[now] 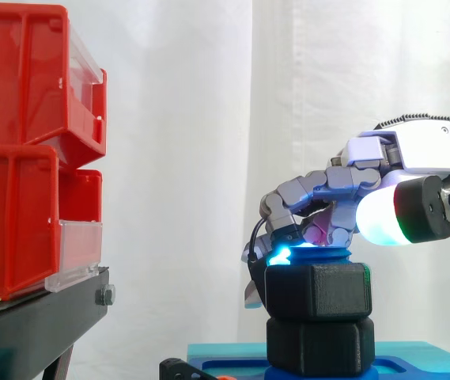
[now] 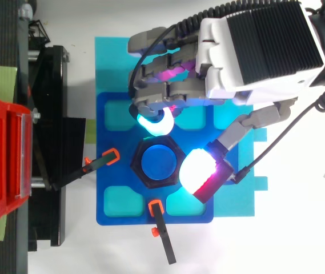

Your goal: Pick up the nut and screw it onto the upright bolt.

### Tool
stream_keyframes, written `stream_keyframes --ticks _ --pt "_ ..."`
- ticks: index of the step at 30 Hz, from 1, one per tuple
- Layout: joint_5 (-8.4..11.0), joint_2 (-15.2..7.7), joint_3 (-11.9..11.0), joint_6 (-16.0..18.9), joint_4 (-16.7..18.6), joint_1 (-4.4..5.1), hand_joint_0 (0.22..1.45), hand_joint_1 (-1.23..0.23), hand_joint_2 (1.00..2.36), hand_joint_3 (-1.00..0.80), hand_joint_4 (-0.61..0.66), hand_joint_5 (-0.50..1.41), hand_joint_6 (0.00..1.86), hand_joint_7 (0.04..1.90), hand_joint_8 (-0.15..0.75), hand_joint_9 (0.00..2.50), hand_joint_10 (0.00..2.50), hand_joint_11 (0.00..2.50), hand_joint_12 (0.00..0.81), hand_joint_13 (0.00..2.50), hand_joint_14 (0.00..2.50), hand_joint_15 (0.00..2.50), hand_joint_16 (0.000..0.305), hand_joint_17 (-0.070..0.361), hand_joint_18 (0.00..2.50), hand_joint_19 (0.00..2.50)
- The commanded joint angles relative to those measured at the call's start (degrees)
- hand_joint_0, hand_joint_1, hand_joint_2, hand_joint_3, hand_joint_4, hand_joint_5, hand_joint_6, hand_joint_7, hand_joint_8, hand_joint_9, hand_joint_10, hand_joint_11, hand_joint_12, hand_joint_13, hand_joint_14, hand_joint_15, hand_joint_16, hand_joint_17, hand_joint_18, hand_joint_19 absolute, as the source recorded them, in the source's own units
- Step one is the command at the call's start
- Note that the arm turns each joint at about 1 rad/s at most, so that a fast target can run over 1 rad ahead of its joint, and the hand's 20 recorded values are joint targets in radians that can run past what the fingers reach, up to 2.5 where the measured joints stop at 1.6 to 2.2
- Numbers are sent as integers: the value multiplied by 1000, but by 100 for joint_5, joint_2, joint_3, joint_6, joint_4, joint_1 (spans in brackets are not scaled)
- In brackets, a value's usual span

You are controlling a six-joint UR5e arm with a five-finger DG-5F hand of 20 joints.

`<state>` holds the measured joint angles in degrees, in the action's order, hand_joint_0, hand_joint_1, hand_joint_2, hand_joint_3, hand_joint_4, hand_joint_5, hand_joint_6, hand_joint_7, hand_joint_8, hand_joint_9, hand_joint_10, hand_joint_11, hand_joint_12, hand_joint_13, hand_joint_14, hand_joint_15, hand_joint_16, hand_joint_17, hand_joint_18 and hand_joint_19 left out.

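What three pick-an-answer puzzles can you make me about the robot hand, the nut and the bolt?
1. Where is the hand?
A) just over the nut
B) far off to one side of it
C) underneath it

2. What colour is the nut?
A) yellow
B) black
C) pink

3. How is the nut sitting?
A) lying loose beside the bolt
B) tipped up on its edge
C) flat, ringing the bolt

Answers:
1 A: the side view shows the hand right above the nut.
2 B: its flat sides are black.
3 C: from above, the blue bolt fills the nut's hole.
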<state>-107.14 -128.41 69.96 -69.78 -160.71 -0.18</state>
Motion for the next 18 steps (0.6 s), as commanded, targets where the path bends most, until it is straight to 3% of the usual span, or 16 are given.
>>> stream_keyframes --ticks 1,7,18 --pt "0 0 0 9 5 -8 501 -310 1000 -500 164 -11 504 1209 240 1072 0 17 246 571 0 0 27 60 250 0" --pt "-9 0 0 9 31 -44 480 -266 1000 -500 274 -74 504 955 243 977 0 0 269 508 0 0 31 70 196 0" --pt "0 0 0 9 181 0 456 -186 1000 -500 253 -113 502 729 237 850 0 0 289 413 0 0 37 83 108 0"
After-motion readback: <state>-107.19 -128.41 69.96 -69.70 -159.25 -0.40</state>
